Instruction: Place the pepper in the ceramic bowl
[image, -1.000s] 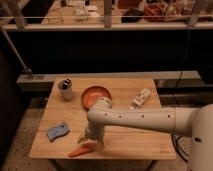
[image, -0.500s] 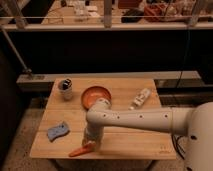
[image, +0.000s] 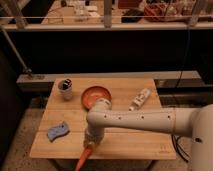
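The orange-red pepper (image: 83, 158) sits at the front edge of the wooden table (image: 135, 142), its pointed end slanting down and left past the edge. My gripper (image: 90, 145) comes down onto its thick end and is shut on it. The white arm reaches in from the right, across the table's front half. Behind the gripper, near the table's middle, stands the orange ceramic bowl (image: 95, 95), partly covered by my wrist. Nothing shows inside it.
A small grey-white cup (image: 65, 88) with dark contents stands at the back left. A blue wavy sponge (image: 58, 131) lies front left. A white bottle (image: 140, 99) lies on its side at the back right. A dark counter and railing run behind the table.
The gripper has closed on the pepper's thick end. The pepper has turned from lying nearly flat along the front edge to slanting down and left.
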